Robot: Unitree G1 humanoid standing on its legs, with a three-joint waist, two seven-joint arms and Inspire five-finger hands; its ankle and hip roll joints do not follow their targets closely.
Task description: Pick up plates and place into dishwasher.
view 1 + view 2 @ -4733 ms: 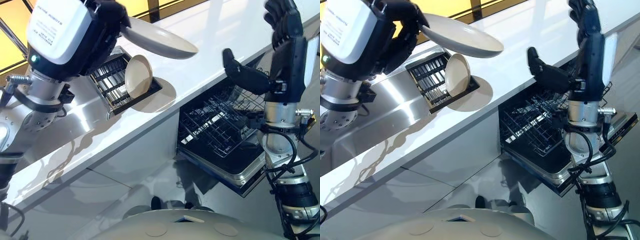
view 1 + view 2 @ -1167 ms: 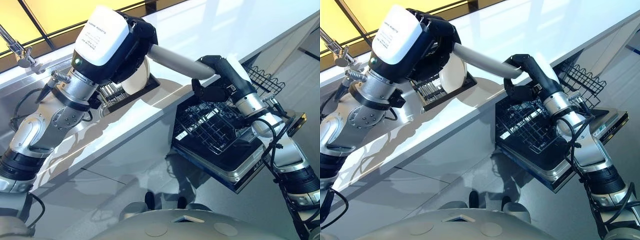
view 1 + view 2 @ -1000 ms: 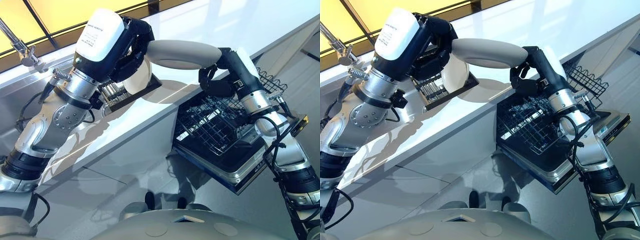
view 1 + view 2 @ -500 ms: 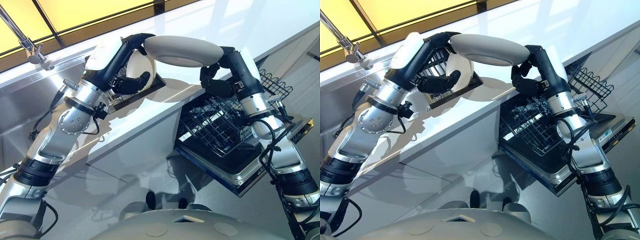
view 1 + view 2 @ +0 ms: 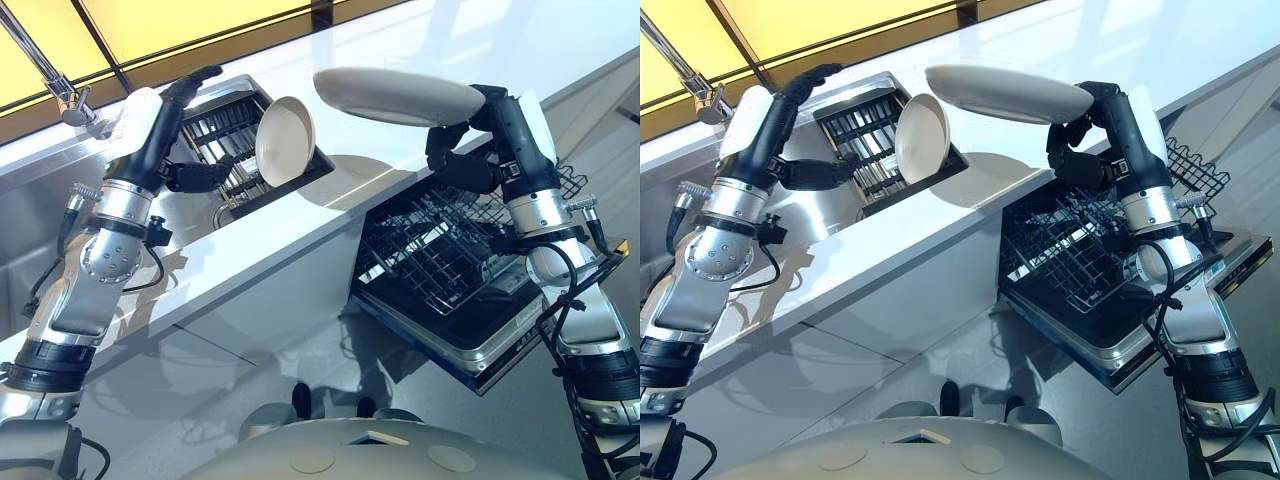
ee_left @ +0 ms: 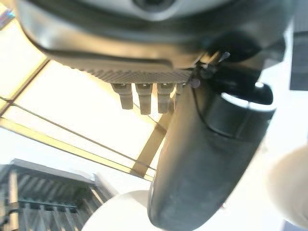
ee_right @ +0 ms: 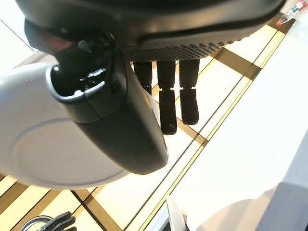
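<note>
My right hand [image 5: 478,150] is shut on the rim of a cream plate [image 5: 398,94] and holds it steeply tilted in the air above the counter's edge. In the right wrist view the thumb [image 7: 113,130] lies across that plate [image 7: 33,154]. A second cream plate [image 5: 284,140] stands on edge in the black dish rack [image 5: 222,122] set in the sink's right end. My left hand [image 5: 160,130] hovers open just left of the rack, fingers straight, touching nothing. The dishwasher's wire basket [image 5: 440,250] is pulled out below the right hand.
The open dishwasher door [image 5: 500,345] juts out under the basket at the lower right. A white countertop [image 5: 330,210] runs diagonally across the view. A steel sink [image 5: 40,190] with its tap [image 5: 50,80] lies at the far left.
The plate has passed from my left hand to my right. The left hand let go, opened and drew back left of the rack. The right hand has carried the plate a little rightwards.
</note>
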